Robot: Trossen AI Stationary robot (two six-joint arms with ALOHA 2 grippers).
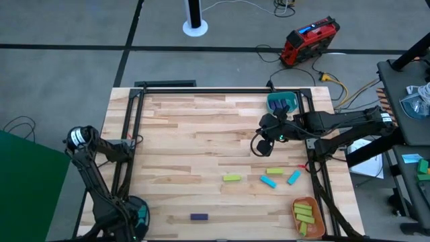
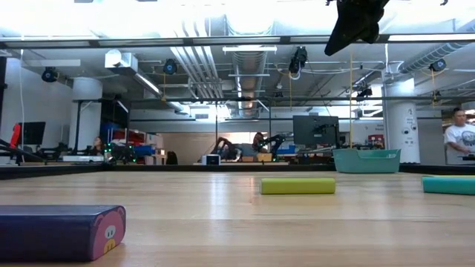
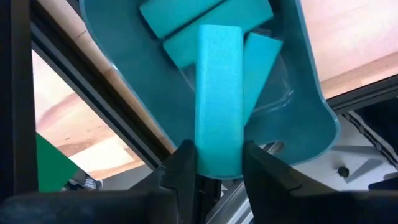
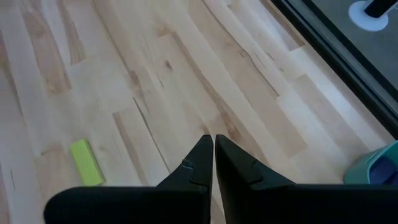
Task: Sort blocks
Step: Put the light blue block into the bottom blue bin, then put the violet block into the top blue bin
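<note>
My left gripper [image 3: 217, 158] stands at the table's near left corner [image 1: 136, 215]. It is shut on a cyan block [image 3: 219, 93] above a teal bowl [image 3: 311, 106] that has cyan blocks [image 3: 205, 15] inside. My right gripper [image 4: 213, 155] is shut with nothing in it, above the table's right middle [image 1: 262, 144]. Two yellow-green blocks [image 1: 232, 177], two cyan blocks [image 1: 274, 171] [image 1: 269, 181] [image 1: 293, 177] and a purple block [image 1: 198, 217] lie flat on the wood. An orange bowl [image 1: 307, 216] holds yellow-green blocks. My left gripper pinches the cyan block by the two long sides of one end [image 3: 217, 163], between its two fingers [image 3: 185, 165]. The block runs on along the fingers' line, out over the teal bowl. I cannot tell whether its far end touches the blocks in the bowl.
A second teal bowl [image 1: 282, 102] stands at the table's far right corner, and its rim shows in the right wrist view [image 4: 379, 168]. Black frame rails [image 1: 127, 141] run along the table's left and right sides. The broad middle of the wood [image 1: 201, 134] is bare.
</note>
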